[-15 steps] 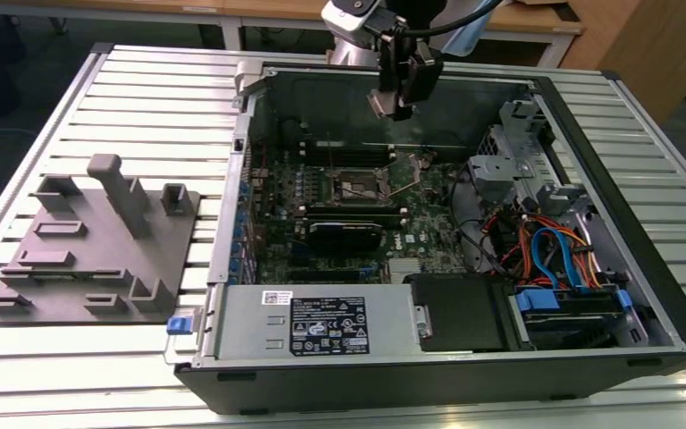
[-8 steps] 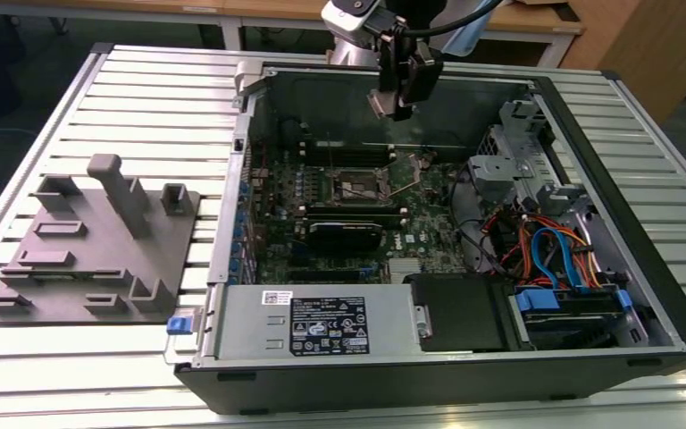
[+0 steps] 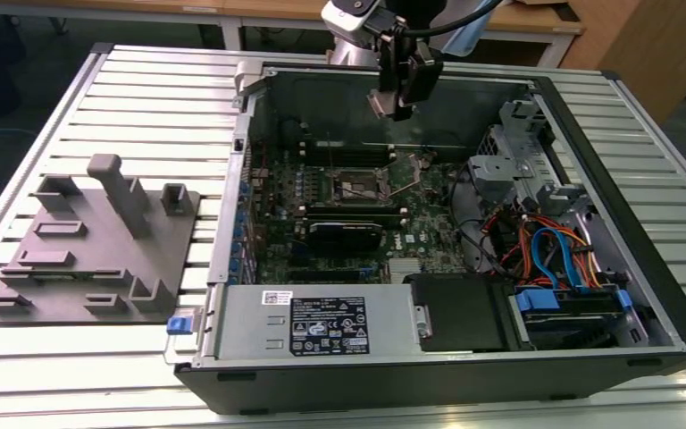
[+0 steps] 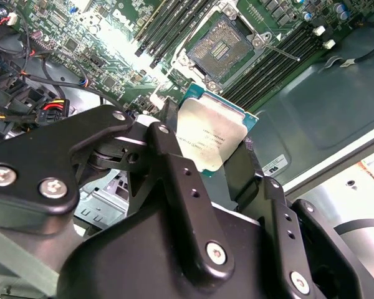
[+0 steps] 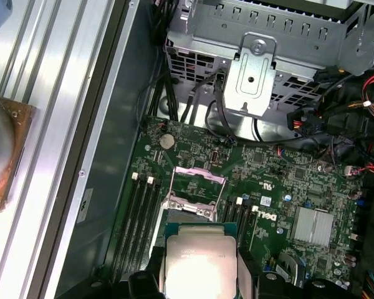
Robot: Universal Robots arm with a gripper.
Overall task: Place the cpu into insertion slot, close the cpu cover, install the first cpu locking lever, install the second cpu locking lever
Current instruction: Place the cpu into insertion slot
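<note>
**Holding the cpu above the open case**

We see the pincer point(image 3: 396, 100) clamped on the cpu point(image 4: 209, 140), gripping it by 2 opposite edges, with the silver-grey top showing in both wrist views. It hangs over the green motherboard point(image 3: 274, 192) inside the computer case point(image 3: 439, 380), which sits on the slatted worktop point(image 3: 140, 80). The insertion slot point(image 4: 223, 45) lies uncovered below, apart from the cpu.

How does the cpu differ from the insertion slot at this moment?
The cpu has a pale silver metal top; the insertion slot has a dark centre inside a metal rim. The cpu is clamped in the gripper, off the green board; the insertion slot sits fixed on that board, uncovered and empty. Both are square and look similar in footprint.
</note>
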